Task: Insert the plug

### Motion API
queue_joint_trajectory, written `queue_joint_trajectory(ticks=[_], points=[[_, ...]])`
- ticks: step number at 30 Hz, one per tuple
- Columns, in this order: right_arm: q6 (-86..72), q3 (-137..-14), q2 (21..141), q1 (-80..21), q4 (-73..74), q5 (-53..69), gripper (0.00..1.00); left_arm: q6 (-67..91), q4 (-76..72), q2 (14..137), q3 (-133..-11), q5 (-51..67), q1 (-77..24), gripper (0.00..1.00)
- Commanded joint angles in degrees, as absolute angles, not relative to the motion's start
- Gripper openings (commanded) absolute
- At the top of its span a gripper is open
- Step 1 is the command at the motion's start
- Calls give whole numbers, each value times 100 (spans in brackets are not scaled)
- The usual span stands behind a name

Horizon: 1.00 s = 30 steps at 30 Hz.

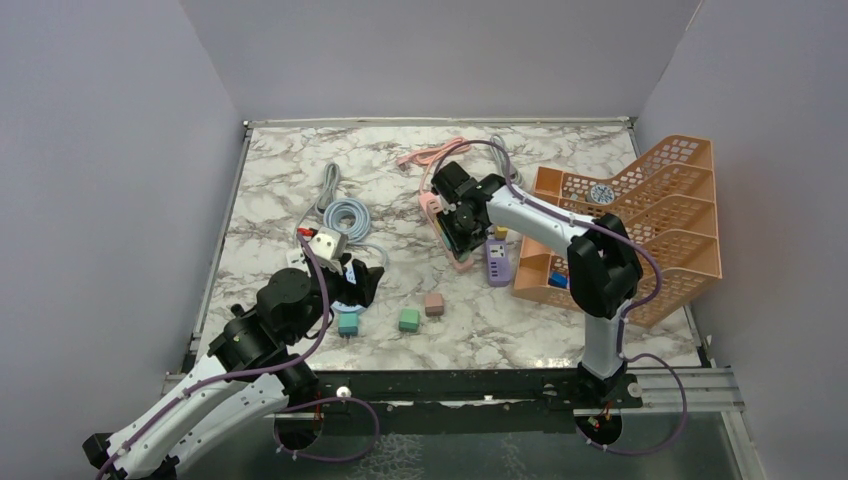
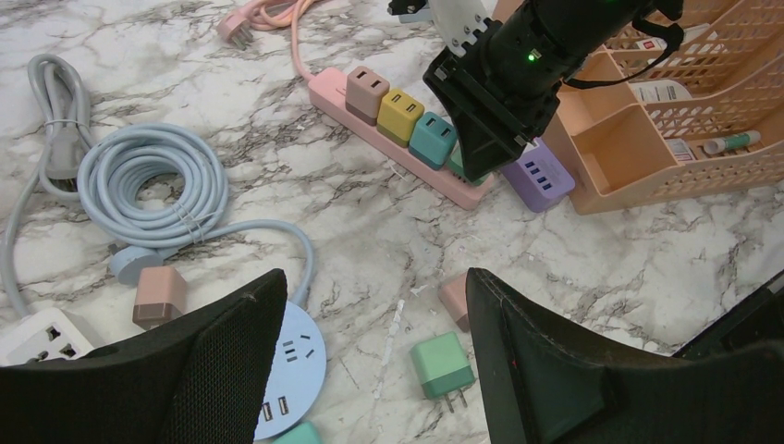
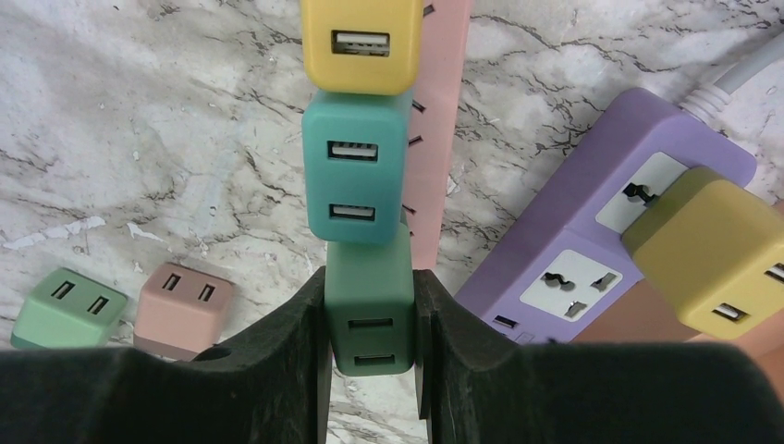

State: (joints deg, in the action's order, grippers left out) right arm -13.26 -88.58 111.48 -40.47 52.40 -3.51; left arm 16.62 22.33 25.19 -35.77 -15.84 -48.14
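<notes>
**Right gripper point(image 3: 370, 319) clamped on the dark green plug point(image 3: 370, 287) at the pink strip point(image 3: 441, 111)**

The marble table point(image 1: 560, 170) is crowded. A purple strip point(image 3: 573, 250) lies just right of the pink one, with a yellow block point(image 3: 712, 245) plugged into its far end. Beyond it stands an orange basket point(image 1: 650, 230). Two loose plugs lie close together on the marble, one light green point(image 2: 442, 363) and one dusty pink point(image 2: 453, 298). A coiled blue cable point(image 2: 153, 185) lies to the left, with a round blue socket point(image 2: 296, 365) and a white strip point(image 2: 37, 338) nearer the left arm. The left gripper point(image 2: 374, 287) hangs above this clutter with its jaws apart and nothing between them.

On the pink strip, a brown plug point(image 2: 367, 90), a yellow plug point(image 3: 362, 42) and a teal plug point(image 3: 356, 166) sit in a row. The dark green plug comes next in line, its end against the teal one. It is a rounded block with two USB slots on its top face. The right gripper's black fingers point(image 3: 296, 342) press on both of its long sides. From the left wrist, the right gripper covers the plug almost wholly. The fingers hide its base, so I cannot tell whether the prongs are fully seated in the strip.
</notes>
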Motion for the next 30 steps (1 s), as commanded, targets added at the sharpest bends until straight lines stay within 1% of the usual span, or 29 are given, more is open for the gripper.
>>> queue_joint_trajectory(ticks=[1, 8, 16, 23, 30], points=[[-1353, -8842, 11448, -4012, 5053, -112, 1, 1661, 2100, 2513, -3537, -1538, -4825, 73], [-1413, -8642, 11517, -4008, 5063, -230, 1, 1646, 2099, 2531, -3533, -1547, -4825, 73], [-1487, -8697, 12004, -4016, 5095, -769, 1, 1617, 2107, 2555, -3538, -1625, -4821, 73], [-1635, -8522, 12311, -4076, 4871, -926, 1, 1626, 2117, 2548, -3533, -1617, -4824, 73], [-1874, -8093, 12421, -4155, 4513, -1039, 1, 1626, 2125, 2578, -3533, -1630, -4824, 73]])
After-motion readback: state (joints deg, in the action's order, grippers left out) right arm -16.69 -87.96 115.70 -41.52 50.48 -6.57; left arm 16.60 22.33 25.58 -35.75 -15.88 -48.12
